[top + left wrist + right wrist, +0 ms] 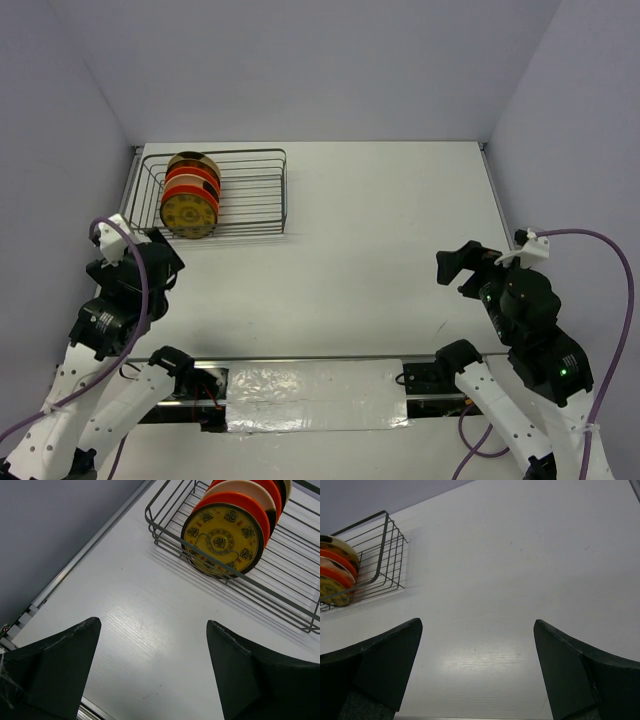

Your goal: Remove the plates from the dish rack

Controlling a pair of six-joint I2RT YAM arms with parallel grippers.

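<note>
While both arms hang over the near part of the table (380,230), the dish rack (250,200) sits at its far left corner. The plates (191,195) stand on edge in the rack's left end, packed face to face, with the yellow patterned plate (222,540) frontmost. Left gripper (152,622): fingers spread, holding nothing, near the rack. Right gripper (477,621): fingers spread, holding nothing, well apart from the rack.

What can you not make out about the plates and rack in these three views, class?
Top view: the plates overlap, so the exact count is unclear.
Left wrist: the rear plates are cut off by the top edge; the yellow plate hides the faces behind it.
Right wrist: the dish rack is cut off at the left edge and slightly blurred.
</note>
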